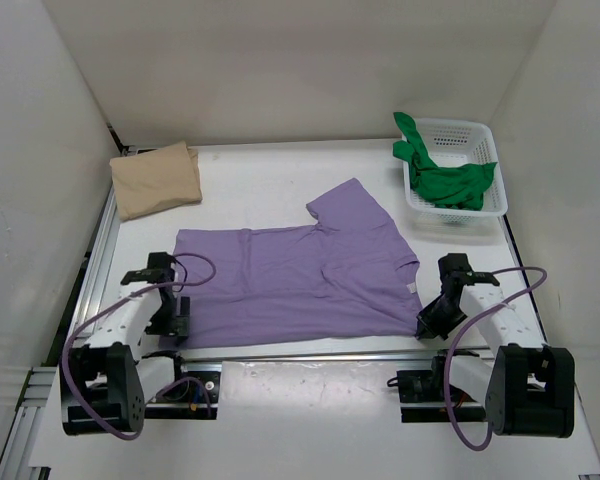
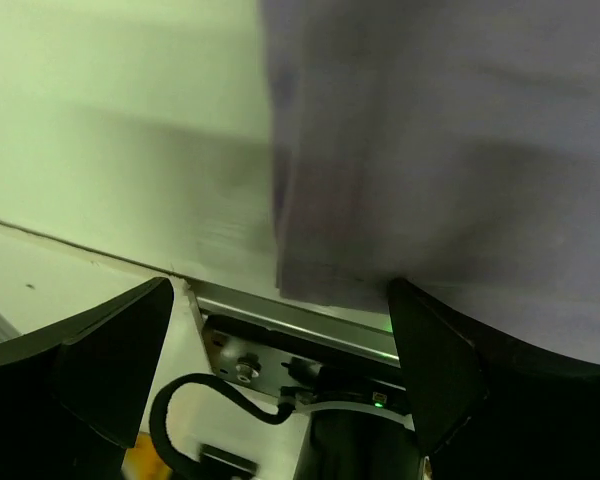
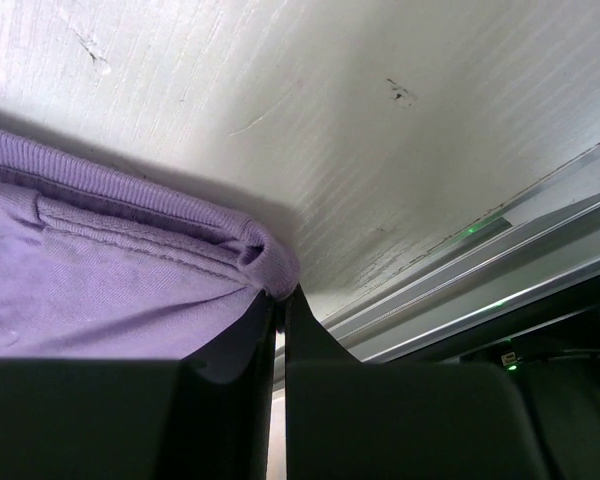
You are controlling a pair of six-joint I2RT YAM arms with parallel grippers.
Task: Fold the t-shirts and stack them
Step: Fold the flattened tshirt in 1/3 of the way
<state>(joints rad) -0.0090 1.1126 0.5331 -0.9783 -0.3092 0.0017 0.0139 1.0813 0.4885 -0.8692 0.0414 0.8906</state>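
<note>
Right wrist view: the right fingers (image 3: 315, 345) are pressed together on a collar corner of the purple t-shirt (image 3: 110, 270), evidently to lift it for folding. The left fingers (image 2: 100, 360) stand apart at the other near corner. The shirt lies spread mid-frame on the desk (image 1: 260, 180).

A purple t-shirt (image 1: 300, 280) lies spread flat across the middle of the table, turned sideways: bottom hem to the left, neck to the right, one short sleeve pointing toward the far side. Its near edge runs along the table's front, and its near right corner, at the ribbed collar, is pinched by the right gripper (image 1: 427, 320). A tan t-shirt (image 1: 157, 178) sits folded into a neat rectangle at the far left. A green t-shirt (image 1: 450, 180) lies crumpled in a white basket (image 1: 480, 128) at the far right — one end draped over the rim.
</note>
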